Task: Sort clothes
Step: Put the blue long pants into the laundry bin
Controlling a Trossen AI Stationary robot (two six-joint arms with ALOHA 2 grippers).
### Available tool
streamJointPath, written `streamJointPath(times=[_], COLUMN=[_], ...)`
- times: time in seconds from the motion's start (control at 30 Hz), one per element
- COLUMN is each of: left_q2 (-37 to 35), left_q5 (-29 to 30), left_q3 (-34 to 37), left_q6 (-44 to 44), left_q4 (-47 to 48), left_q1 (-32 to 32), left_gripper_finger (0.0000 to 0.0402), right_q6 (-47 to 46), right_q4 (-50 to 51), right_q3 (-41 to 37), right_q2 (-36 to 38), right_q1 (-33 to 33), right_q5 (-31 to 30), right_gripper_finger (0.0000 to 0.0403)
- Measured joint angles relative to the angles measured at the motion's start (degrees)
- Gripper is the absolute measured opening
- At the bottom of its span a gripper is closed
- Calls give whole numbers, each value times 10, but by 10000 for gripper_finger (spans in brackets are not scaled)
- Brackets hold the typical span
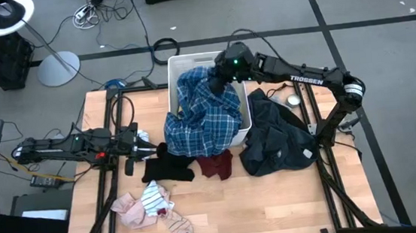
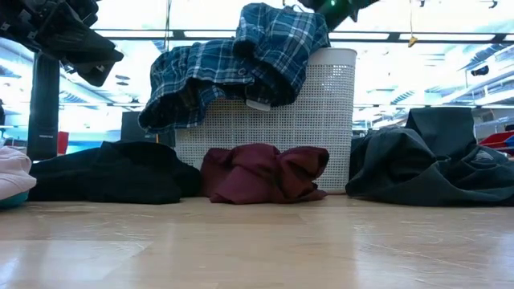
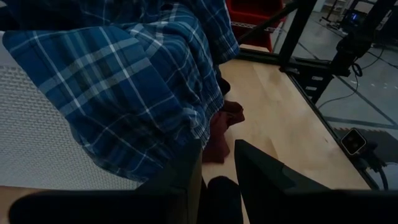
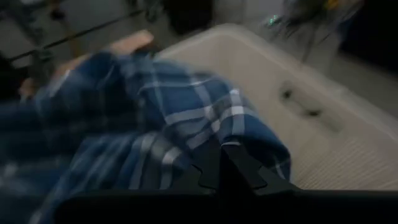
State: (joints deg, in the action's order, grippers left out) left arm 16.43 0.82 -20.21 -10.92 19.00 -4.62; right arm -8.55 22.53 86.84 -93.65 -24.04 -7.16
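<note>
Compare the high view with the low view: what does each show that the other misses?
Only the high view shows the striped piece at the table's front left, the whole left arm with its open left gripper, and the right gripper shut on the plaid shirt above the basket. Only the low view shows the basket's slotted wall and the room behind. Both share the shirt, the pink piece, the black piece, the maroon piece and the dark green piece.
</note>
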Motion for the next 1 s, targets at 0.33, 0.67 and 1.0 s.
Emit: streamJointPath(times=[0.33, 0.67, 1.0], left_q2=[0, 0, 0], left_q5=[0, 0, 0], left_q3=[0, 0, 0], left_q6=[-2, -13, -12], left_q4=[2, 2, 2], left_q1=[0, 0, 0], left_gripper_finger=[102, 102, 102], right_q6=[-26, -23, -49], right_q4=[9, 83, 231], right_q3=[-20, 90, 108], right_q2=[0, 23, 57], right_q1=[0, 5, 92], right_q5=[84, 119, 143], right_gripper_finger=[75, 127, 127])
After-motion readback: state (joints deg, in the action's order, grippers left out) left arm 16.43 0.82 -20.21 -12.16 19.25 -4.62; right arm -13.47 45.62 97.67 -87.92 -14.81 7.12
